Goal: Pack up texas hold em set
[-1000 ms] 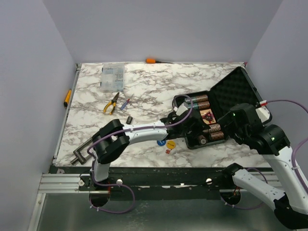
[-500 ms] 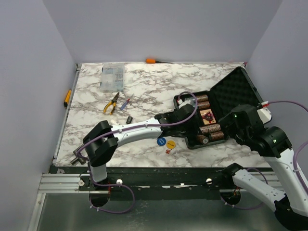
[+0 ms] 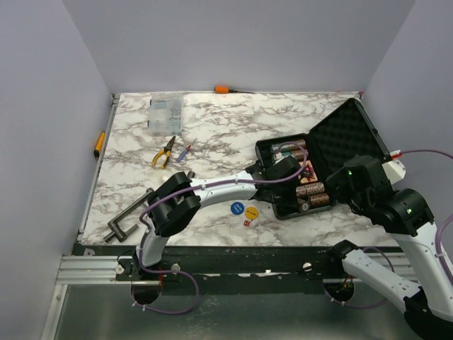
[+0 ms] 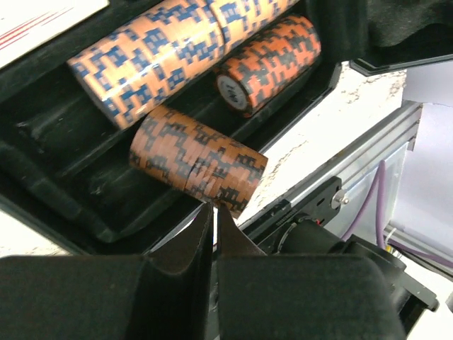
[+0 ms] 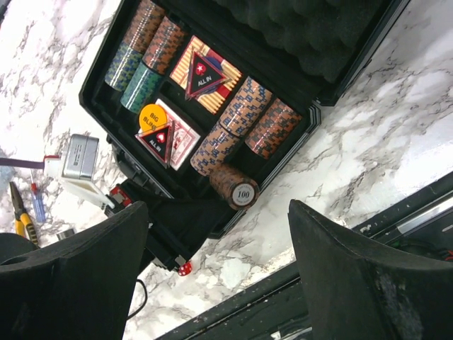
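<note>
The black case [image 3: 263,150] lies open at the right with its foam lid [image 3: 350,131] up. It holds brown and teal chip stacks [image 5: 145,46], two card decks [image 5: 202,74] and a yellow disc [image 5: 152,115]. My left gripper [image 3: 283,172] is shut and empty over the case's near left side. Its tips [image 4: 214,207] are at a loose brown chip stack [image 4: 198,161] lying askew in the tray. A blue disc [image 3: 237,208], a yellow disc [image 3: 250,210] and a red die [image 3: 246,222] lie on the table beside the case. My right gripper [image 5: 218,207] is wide open above the case's near corner.
A clear parts box [image 3: 165,113], yellow-handled pliers [image 3: 164,151], a small black cylinder [image 3: 190,175] and a metal clamp [image 3: 126,221] are on the left half. An orange-handled tool [image 3: 225,89] lies at the far edge. A yellow tool [image 3: 99,144] lies at the left edge.
My left gripper has moved a little lower and toward the near edge, and its elbow has shifted. The right arm has hardly moved.
</note>
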`<state>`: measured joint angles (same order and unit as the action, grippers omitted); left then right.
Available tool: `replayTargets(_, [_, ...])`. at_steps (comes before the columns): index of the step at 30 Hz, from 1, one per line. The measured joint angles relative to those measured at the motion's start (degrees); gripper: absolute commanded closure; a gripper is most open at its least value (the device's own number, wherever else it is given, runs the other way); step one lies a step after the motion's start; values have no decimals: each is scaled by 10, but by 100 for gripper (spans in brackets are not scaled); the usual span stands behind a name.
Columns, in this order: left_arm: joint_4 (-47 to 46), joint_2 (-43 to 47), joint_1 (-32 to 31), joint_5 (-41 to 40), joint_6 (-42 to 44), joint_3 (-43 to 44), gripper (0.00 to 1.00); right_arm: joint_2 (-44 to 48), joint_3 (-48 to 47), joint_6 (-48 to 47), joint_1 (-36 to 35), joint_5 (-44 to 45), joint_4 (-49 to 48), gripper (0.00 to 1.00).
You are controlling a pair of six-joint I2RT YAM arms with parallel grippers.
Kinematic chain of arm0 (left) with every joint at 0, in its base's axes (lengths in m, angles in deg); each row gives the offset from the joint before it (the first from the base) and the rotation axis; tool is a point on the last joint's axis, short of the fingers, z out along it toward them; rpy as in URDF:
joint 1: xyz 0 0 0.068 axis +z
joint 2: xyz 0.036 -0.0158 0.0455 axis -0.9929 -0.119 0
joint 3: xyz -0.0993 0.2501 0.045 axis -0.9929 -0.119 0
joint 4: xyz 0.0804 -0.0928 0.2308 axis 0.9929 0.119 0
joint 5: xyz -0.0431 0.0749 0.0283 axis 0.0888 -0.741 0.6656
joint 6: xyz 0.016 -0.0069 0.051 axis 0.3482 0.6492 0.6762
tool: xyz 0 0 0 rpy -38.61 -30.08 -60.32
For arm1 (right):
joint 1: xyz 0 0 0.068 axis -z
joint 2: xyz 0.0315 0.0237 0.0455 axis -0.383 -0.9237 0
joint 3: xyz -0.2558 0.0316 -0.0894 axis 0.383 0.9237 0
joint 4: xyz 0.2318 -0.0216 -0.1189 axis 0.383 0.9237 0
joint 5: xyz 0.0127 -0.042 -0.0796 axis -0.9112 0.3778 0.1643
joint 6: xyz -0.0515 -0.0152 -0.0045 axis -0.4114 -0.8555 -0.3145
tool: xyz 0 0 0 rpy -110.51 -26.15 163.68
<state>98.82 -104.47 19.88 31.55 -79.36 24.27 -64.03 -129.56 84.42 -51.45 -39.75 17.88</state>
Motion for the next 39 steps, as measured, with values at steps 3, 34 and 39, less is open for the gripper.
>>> replayTargets(3, [3,-16,-1,7,3,27,97,0,-4,-6,0,5,3,16])
replayTargets(34, [71,-142,5,49,-11,217,92,0,-5,-52,0,25,6,16])
replayTargets(39, [80,-136,6,42,6,212,91,3,-5,-58,0,33,4,16])
